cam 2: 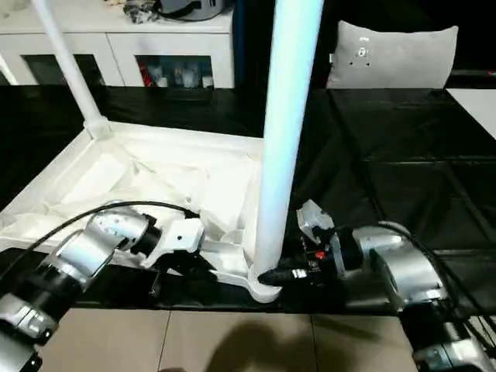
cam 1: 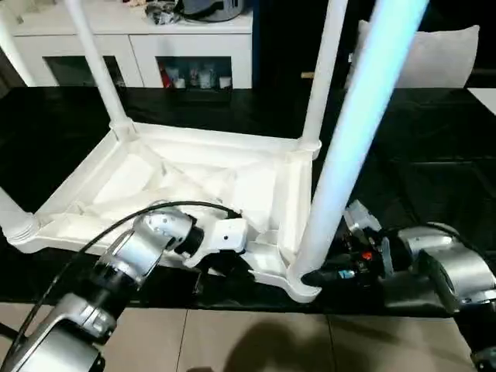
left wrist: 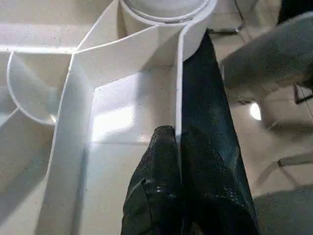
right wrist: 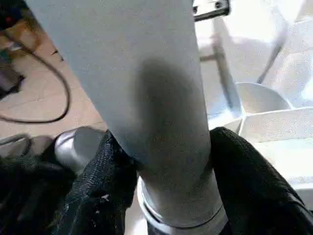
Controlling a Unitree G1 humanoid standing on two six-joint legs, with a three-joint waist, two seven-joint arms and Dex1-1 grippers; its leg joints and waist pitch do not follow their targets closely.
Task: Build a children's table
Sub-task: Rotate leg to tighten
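Observation:
The children's table lies upside down on a black surface, its ribbed underside and rim (cam 1: 74, 194) facing up. Three legs stand in corner sockets: far left (cam 1: 97, 62), far right (cam 1: 325, 70) and the near right leg (cam 1: 356, 132), close to the camera. A fourth leg's base (cam 1: 12, 221) shows at the near left corner. My left gripper (cam 1: 222, 266) is shut on the thin near rim wall (left wrist: 178, 98), one finger on each side. Down at the near right socket, my right gripper (cam 2: 273, 276) clasps the leg's base (right wrist: 161, 98), with fingers (right wrist: 100, 186) pressed against both sides.
A white cabinet (cam 1: 139, 46) with glass doors stands behind the black surface (cam 1: 418, 155). A grey cushion (cam 2: 391, 54) rests at the back right. Tan floor tiles (cam 1: 256, 341) run along the near edge. A black cable (cam 1: 101, 232) arcs over my left forearm.

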